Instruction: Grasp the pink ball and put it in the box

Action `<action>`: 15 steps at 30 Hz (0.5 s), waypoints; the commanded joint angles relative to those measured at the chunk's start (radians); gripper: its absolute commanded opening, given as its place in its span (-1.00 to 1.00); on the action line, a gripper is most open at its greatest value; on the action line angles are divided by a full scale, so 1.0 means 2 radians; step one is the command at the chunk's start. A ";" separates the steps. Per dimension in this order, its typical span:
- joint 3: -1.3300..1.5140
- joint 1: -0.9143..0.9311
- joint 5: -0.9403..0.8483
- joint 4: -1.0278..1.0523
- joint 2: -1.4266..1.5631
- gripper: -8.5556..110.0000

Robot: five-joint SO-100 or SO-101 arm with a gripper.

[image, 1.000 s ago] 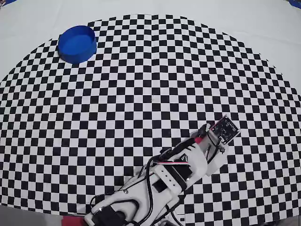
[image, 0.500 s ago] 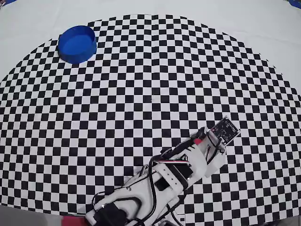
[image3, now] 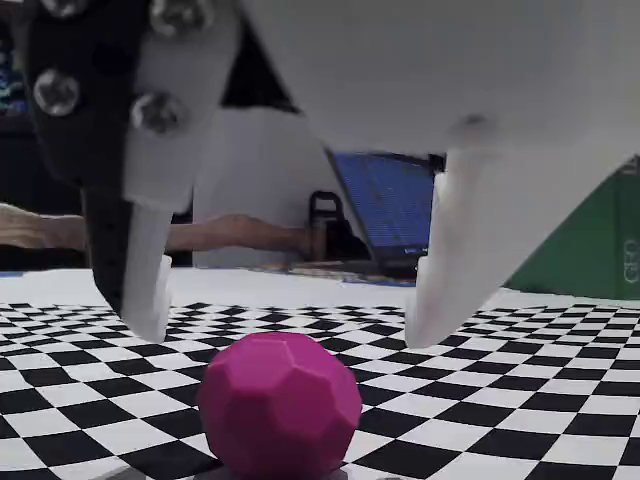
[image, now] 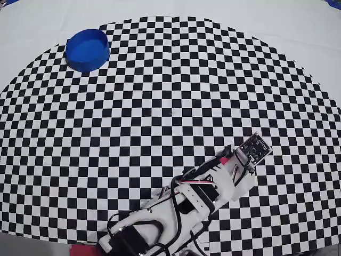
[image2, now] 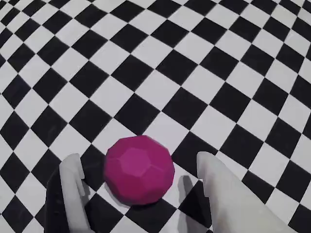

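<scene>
The pink ball (image2: 140,170) is a faceted magenta sphere resting on the checkered mat. In the wrist view it lies between the two white fingers of my gripper (image2: 138,160), with a gap on each side and neither finger touching it. The low fixed view shows the ball (image3: 280,402) on the mat with the gripper (image3: 288,328) open, its fingertips (image3: 150,320) hanging just above the mat, one on each side. The box (image: 87,49), a round blue container, stands at the far left of the overhead view, far from the arm (image: 197,197). There the arm's head hides the ball.
The black-and-white checkered mat (image: 170,106) covers most of the white table. The arm's base and cables sit at the bottom edge of the overhead view. A laptop screen (image3: 385,215) and clutter stand beyond the table in the fixed view.
The arm's rear links have shifted slightly to the right. The gripper head has stayed almost in place, and the box has not moved.
</scene>
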 commanded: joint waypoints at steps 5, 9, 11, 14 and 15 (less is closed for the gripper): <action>0.002 0.006 0.005 -0.013 -0.008 -0.39; 0.002 0.007 0.005 -0.020 -0.016 -0.39; 0.002 0.008 0.005 -0.032 -0.026 -0.39; 0.002 0.009 0.005 -0.042 -0.035 -0.39; 0.002 0.009 0.005 -0.044 -0.037 -0.39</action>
